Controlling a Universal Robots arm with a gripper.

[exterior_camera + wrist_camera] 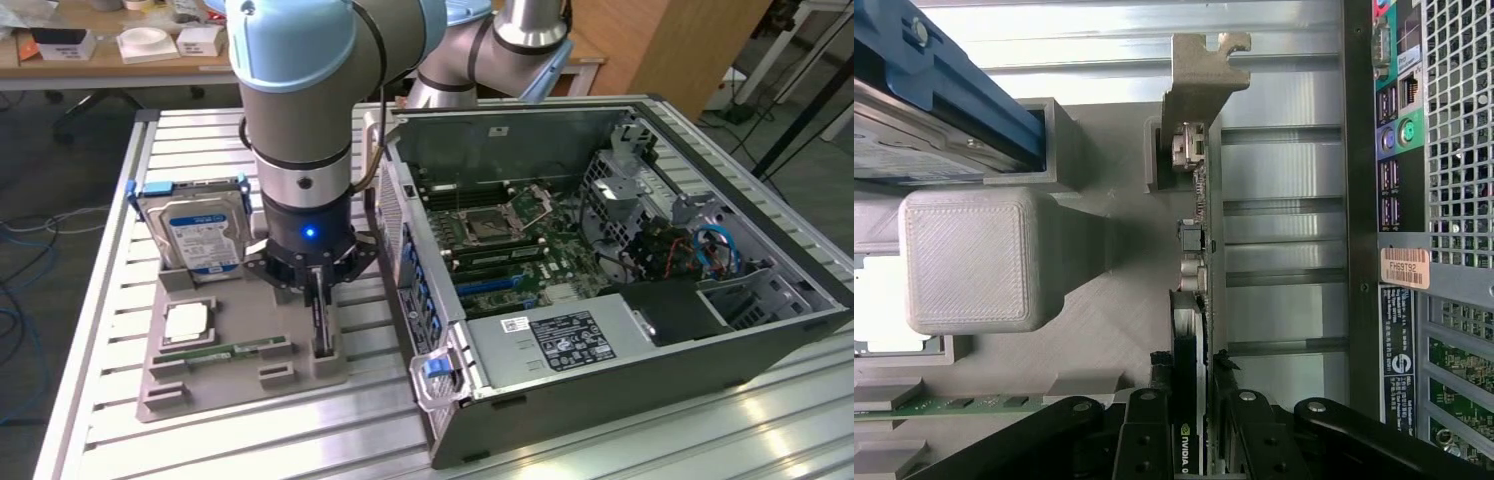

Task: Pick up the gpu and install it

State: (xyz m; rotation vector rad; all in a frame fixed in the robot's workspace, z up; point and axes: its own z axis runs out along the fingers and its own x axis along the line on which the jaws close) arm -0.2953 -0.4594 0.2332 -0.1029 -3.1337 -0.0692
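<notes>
Slatted alu worktop point(107, 300) | grey holder point(214, 385) at near side | gpu point(1194, 250) on edge in holder slot, side nearest open PC case point(601, 410) | tool point(316, 290) vertical over it, fingers point(1144, 440) narrow, clamped on both card faces | HDD point(200, 235) upright at holder's far end

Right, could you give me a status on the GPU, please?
Status: hand shut on the gpu. It stands on edge in the grey holder. Open computer case close alongside.

Exterior view looks obliquely down from afar; wrist view, close, straight down onto the same gpu point(320, 322) point(1197, 250).
</notes>
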